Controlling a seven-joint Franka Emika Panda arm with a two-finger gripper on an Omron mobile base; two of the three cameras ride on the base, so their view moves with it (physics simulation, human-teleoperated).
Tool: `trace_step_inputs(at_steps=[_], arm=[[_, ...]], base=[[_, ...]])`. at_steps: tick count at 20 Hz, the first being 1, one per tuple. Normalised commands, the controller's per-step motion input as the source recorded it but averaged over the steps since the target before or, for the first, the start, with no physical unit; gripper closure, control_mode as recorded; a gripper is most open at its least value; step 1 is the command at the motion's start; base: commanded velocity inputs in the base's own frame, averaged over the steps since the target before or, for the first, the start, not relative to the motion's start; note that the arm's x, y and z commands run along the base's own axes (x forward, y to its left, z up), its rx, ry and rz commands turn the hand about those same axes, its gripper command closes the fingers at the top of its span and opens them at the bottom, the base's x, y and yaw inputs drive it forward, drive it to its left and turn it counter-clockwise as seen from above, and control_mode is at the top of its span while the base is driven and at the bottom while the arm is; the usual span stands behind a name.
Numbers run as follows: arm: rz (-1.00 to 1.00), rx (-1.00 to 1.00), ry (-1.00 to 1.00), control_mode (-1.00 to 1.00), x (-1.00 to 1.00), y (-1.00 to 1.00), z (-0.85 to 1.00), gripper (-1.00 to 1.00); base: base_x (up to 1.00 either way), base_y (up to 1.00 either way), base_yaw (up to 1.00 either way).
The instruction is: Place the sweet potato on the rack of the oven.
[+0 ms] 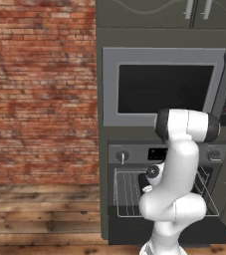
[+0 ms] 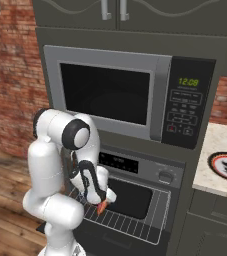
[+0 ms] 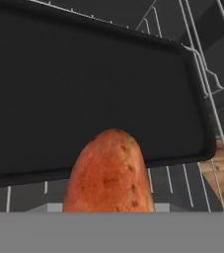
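The sweet potato hangs just above the pulled-out rack of the oven, the jaws closed on its upper end; you hold a firm, light, smooth-skinned lump, best gripped across its thick middle.

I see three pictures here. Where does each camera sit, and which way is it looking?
Left base view: behind the arm on its left, facing the oven and the microwave above; the white arm rises at lower right.
Right base view: behind on the right, facing the same wall; the arm stands at lower left, its pincer holding the sweet potato over the rack.
Hand view: on the hand, looking along the sweet potato at a dark tray.
Both base views share oven, microwave and arm.
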Motion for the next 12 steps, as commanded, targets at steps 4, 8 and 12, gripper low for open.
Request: trace_step_inputs(at_steps=[4,8,12], arm=[[0.02,0.0,-0.1,-1.0,0.17,0.0,-0.15,1.0],[0.0,0.0,-0.03,-1.0,0.27,0.0,-0.02,1.0],[0.0,0.01,-0.01,-1.0,0.19,0.0,-0.01,1.0]], base=[[0.0,0.0,0.0],[0.0,0.0,0.0],[0.0,0.0,0.0]])
